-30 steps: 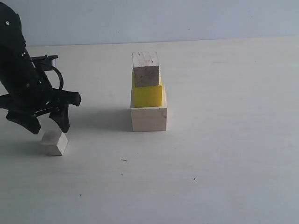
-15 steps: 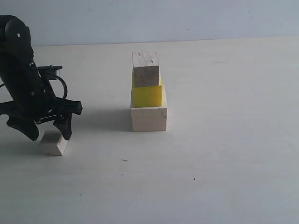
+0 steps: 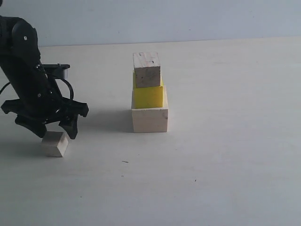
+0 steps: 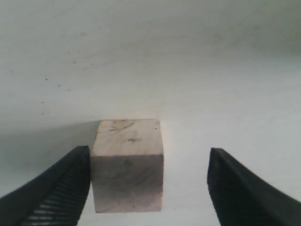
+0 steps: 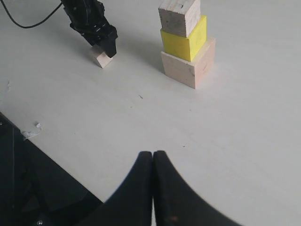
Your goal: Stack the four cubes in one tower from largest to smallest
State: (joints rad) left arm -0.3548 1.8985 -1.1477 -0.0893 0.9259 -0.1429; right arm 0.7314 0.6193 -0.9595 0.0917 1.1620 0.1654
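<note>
A three-cube tower stands mid-table: the large pale wood cube [image 3: 149, 119] at the bottom, the yellow cube [image 3: 147, 95] on it, the medium speckled wood cube [image 3: 146, 69] on top. The small wood cube [image 3: 55, 143] lies on the table at the left. My left gripper [image 3: 53, 130] hangs open right above it, a finger on each side. In the left wrist view the small cube [image 4: 128, 162] sits between the fingers, close against one finger [image 4: 59, 190] and apart from the other. My right gripper [image 5: 153, 155] is shut and empty, out of the exterior view.
The pale table [image 3: 225, 155] runs wide around the tower. In the right wrist view the table's edge drops to a dark area [image 5: 28, 188], and the tower [image 5: 186, 44] and left arm [image 5: 89, 21] show far off.
The left gripper has shifted right and come down, so its open fingers now straddle the small cube. The tower and the right gripper have not moved.
</note>
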